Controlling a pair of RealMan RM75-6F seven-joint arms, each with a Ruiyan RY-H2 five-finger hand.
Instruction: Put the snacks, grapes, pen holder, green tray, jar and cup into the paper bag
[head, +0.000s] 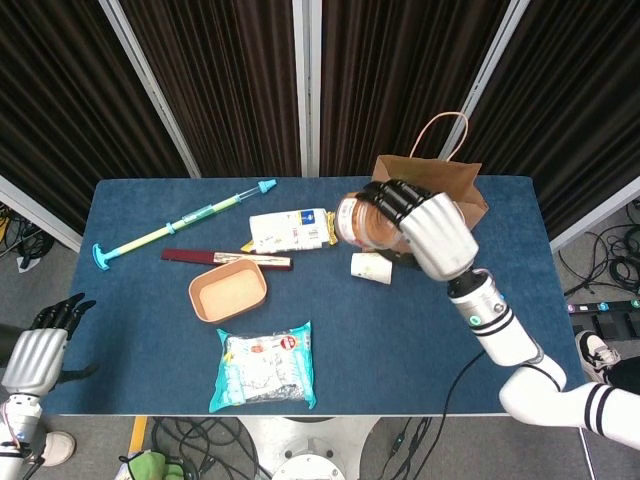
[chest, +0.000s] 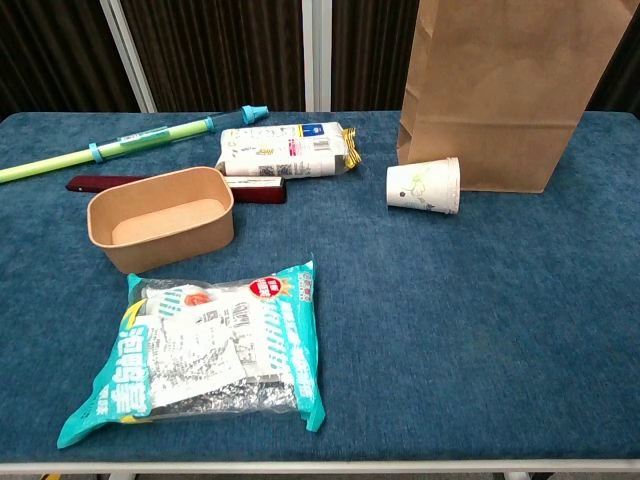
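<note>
one cup on its side | just beside paper bag

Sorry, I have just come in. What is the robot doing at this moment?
The right hand holds the jar in the air beside the paper bag, not yet inside it. The cup lies on its side on the table by the bag. The left hand hangs open off the table's edge.

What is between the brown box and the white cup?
Mostly bare blue tablecloth, and the end of the dark red case, lie between the brown cardboard box and the tipped white paper cup, seen in the chest view.
</note>
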